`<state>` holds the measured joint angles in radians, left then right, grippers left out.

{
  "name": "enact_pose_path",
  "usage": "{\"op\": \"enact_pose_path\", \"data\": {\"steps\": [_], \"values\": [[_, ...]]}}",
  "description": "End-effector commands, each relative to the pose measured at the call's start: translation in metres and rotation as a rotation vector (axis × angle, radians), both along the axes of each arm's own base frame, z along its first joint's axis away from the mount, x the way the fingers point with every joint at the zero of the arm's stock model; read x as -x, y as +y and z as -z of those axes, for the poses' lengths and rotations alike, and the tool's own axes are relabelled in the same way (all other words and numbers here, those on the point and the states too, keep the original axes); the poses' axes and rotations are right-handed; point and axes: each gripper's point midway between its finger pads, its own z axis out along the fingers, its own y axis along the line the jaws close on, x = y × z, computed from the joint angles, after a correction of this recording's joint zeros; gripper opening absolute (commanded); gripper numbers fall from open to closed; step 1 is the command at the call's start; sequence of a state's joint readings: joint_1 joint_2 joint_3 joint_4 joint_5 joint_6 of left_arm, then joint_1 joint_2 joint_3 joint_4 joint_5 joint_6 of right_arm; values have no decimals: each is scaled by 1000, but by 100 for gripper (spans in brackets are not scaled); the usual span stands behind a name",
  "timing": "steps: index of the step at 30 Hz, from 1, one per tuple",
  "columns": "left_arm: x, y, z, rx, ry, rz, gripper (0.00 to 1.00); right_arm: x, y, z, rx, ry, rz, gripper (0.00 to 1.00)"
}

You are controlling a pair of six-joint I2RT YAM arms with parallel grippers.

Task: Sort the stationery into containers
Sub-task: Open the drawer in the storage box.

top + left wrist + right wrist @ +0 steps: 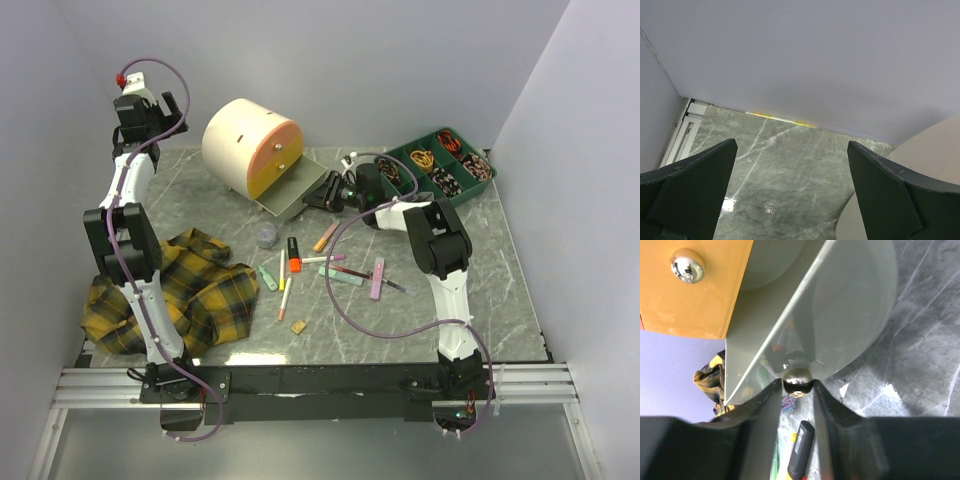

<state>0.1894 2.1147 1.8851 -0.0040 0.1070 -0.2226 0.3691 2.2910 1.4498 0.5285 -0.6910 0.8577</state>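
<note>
The cream drum chest [240, 140] stands at the back with its orange drawer [272, 160] closed and its lower drawer [297, 190] pulled out. My right gripper [330, 195] is opening around that drawer's chrome knob [798, 381], a finger on each side. Stationery lies loose mid-table: an orange highlighter [293, 252], thin pens [283, 272], a pink marker [377, 277], a tan block [298, 326] and a clear pot [266, 236]. My left gripper [150, 108] hangs open and empty high at the back left, the chest's edge [925, 150] beside it.
A yellow-black plaid cloth [180, 290] lies crumpled at the front left. A green compartment tray [440, 165] with small items sits at the back right. Walls close in the table on three sides.
</note>
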Motion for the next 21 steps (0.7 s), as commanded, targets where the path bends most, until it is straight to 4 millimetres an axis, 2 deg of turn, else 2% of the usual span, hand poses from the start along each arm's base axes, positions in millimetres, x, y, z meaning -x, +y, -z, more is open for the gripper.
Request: {"op": "enact_pose_path", "data": {"steps": [1,2,4,6,7,8,10,11,12,13,14,15,16,17,18,19,20,21], "values": [[13,3,-67,-42,-125,-21,100,-1,-7,-44,-49,-87,13,44],[14,3,-67,-46,-122,-20,100,1,-8,-48,-49,-98,9,50],[17,2,-72,-45,-129,-17,99,5,-11,-48,-41,-97,-1,55],[20,1,-74,-47,-129,-11,100,13,-15,-51,-40,-98,-13,57],[23,0,-82,-47,-143,-5,99,14,-19,-55,-43,-111,-10,57],[24,-2,-80,-50,-137,5,99,16,-23,-63,-39,-134,-10,57],[31,-3,-90,-63,-150,8,99,22,-31,-60,-11,-116,-16,61],[34,-2,-95,-66,-153,4,99,26,-37,-69,10,-158,-26,63],[37,-2,-97,-67,-153,1,99,33,-39,-75,17,-179,-61,70],[44,-3,-107,-62,-166,-4,99,41,-46,-89,35,-194,-79,86],[51,-4,-105,-56,-147,-7,100,44,-50,-96,85,-282,-124,100],[57,-7,-104,-49,-131,-4,99,50,-52,-102,115,-320,-164,100],[67,-10,-107,-36,-125,-5,100,70,-55,-106,148,-299,-235,100],[74,-11,-101,-24,-103,-6,100,72,-57,-116,209,-450,-315,100],[81,-16,-96,-10,-86,1,99,91,-62,-107,242,-403,-385,100],[96,-22,-79,14,-37,7,100,98,-64,-116,262,-451,-428,100],[105,-28,-69,21,-13,19,99,98,-64,-121,332,-609,-494,100],[113,-35,-58,22,10,26,99,112,-67,-113,371,-597,-551,100]]}}
